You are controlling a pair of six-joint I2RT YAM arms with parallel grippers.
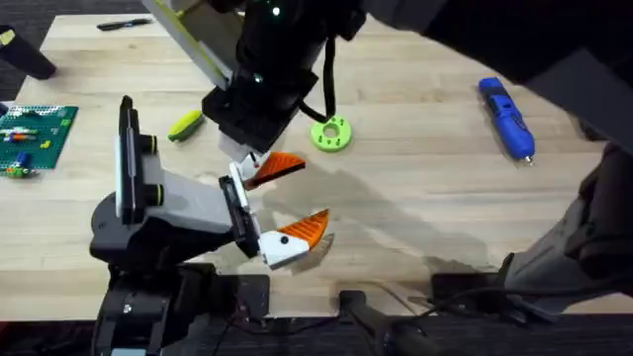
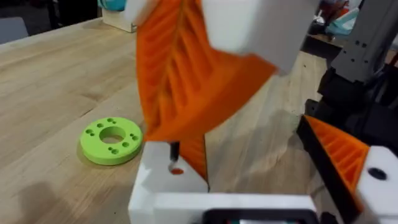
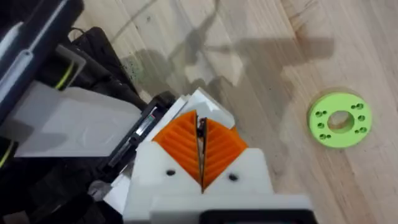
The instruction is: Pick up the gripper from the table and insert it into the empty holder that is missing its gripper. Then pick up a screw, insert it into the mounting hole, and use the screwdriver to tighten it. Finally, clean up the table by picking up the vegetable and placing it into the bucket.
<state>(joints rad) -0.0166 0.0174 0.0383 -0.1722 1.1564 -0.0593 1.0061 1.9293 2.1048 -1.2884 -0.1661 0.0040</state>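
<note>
Right gripper (image 3: 200,149) pinches what may be a screw (image 3: 201,127) (thin, dark); left gripper (image 1: 294,198) spread.

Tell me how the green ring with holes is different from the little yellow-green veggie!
The ring is round and flat, with a big hole in the middle and small holes around it; the veggie is long and thin, with no holes showing. The ring is bright lime green; the veggie is yellower. Both lie loose on the wooden table.
</note>
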